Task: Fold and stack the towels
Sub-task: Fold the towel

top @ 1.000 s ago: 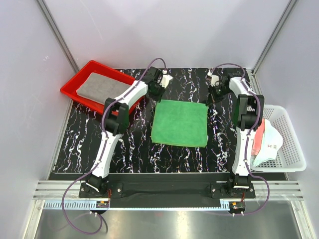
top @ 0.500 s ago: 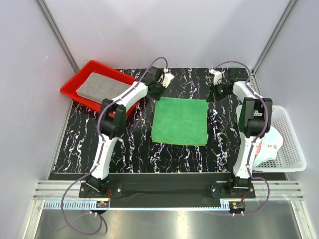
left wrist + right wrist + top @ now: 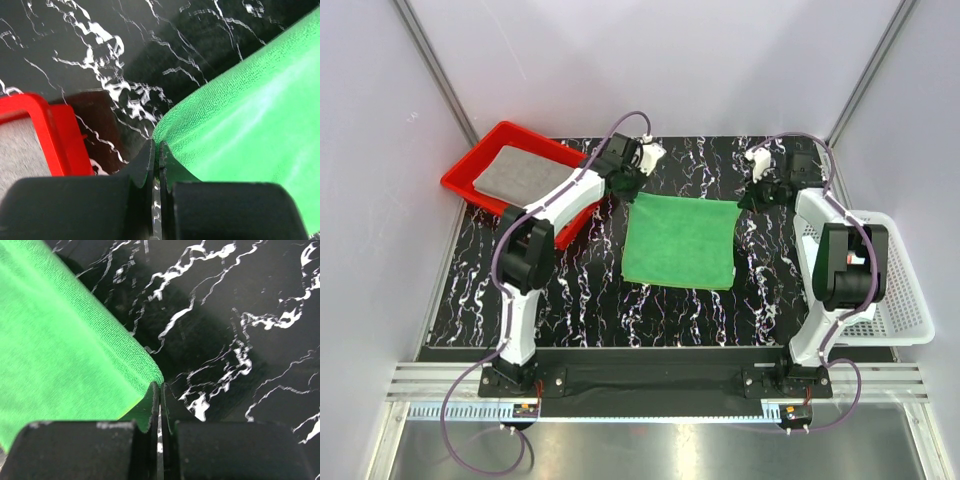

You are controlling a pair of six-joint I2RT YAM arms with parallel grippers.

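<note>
Tightly pinched on far corners of the fuzzy rectangular green towel (image 3: 682,242), black left fingers (image 3: 142,167) and right fingers (image 3: 150,407).

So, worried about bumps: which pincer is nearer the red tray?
Left: the left pincer grips the green towel beside the red tray; the right pincer grips its opposite corner, farther off.

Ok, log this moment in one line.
left fingers: shut on green towel, far-left corner | right fingers: shut on its far-right corner | grey towel: flat in red tray
</note>
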